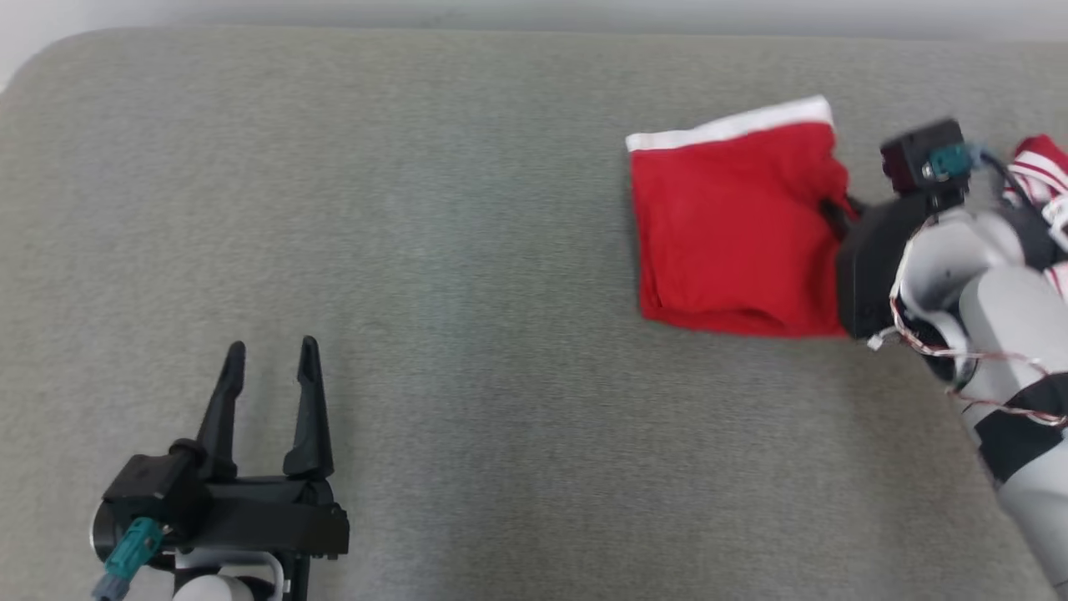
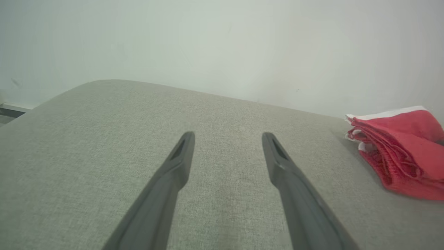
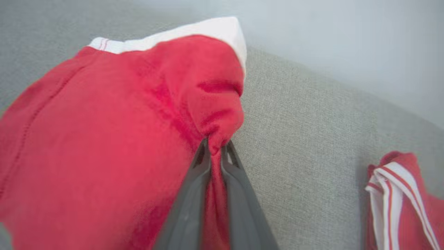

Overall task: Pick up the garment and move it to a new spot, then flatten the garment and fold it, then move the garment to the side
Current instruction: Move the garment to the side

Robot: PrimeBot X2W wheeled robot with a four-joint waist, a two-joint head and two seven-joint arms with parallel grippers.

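The garment (image 1: 734, 242) lies folded on the grey cushion (image 1: 467, 376), toward the right and far side of the head view. The right gripper (image 3: 215, 147) has its fingers closed on a pinch of red cloth at the garment's right edge. The cloth gathers into a small knot just above the tips, and a strip of it runs down between the two fingers.

The main risk, as I judge it, is the fold coming undone. The pinch looks thin, and I cannot tell how many layers it holds. If it has only the top ones, a lift or drag would peel them off while the lower layers stay behind on the rough weave. So narrow a bite could also slip free under the garment's weight. A second, striped garment (image 3: 399, 205) lies near on the right, and a move that way could land one on the other.

The garment is soft red knit, roughly square as folded, with a white band along its far edge. The left wrist view shows several layers stacked unevenly at its left edge. Near the pinch the top surface is puckered; elsewhere it is fairly smooth.

The left gripper (image 1: 273, 344) is at the lower left over bare cushion, fingers spread wide and holding nothing, well apart from the garment. A pale wall (image 2: 222, 41) stands behind the cushion.
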